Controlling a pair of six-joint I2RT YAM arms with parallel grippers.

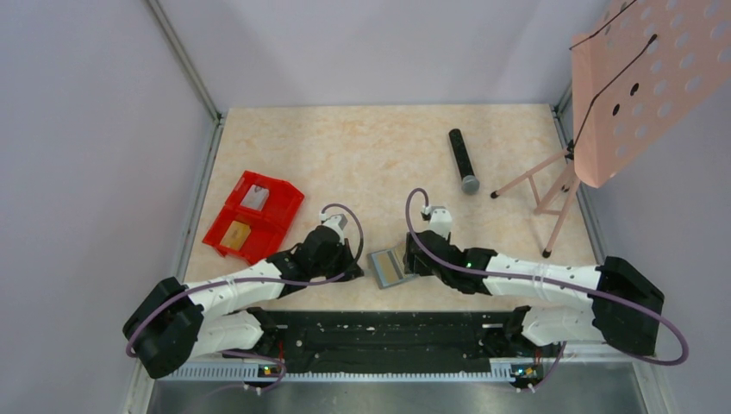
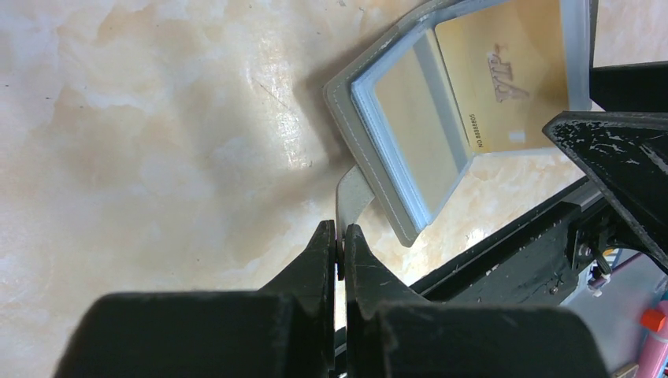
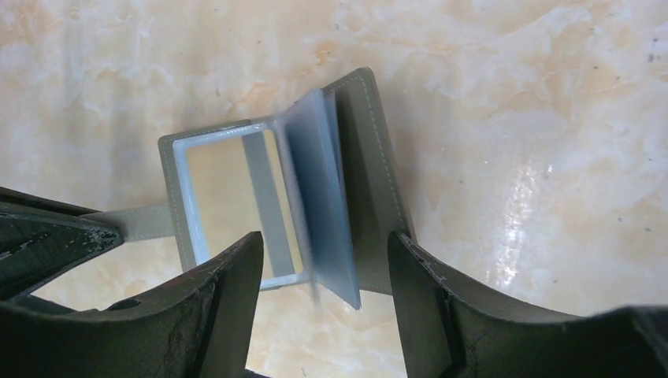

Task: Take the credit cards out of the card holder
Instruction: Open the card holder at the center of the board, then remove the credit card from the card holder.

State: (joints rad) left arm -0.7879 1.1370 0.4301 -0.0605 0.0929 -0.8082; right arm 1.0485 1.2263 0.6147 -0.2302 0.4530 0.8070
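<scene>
Both arms reach low and inward over the table (image 1: 362, 147) near its front edge. The left gripper (image 2: 340, 236) is clamped on the card holder's (image 1: 387, 268) grey strap (image 2: 351, 195). The right gripper (image 3: 323, 264) is spread astride a raised blue-grey flap. The holder is only partly open between them, one flap still raised, with a gold card (image 2: 504, 71) in its pocket

The surface (image 2: 157, 118) looks like smooth, glossy, beige marbled laminate. The card holder (image 2: 369, 161) looks like matt grey leatherette with stitched edges and clear plastic windows; its gold card (image 2: 504, 71) is shiny plastic. The black plastic fingers of the left tool (image 2: 339, 236) are matt and scuffed.
</scene>
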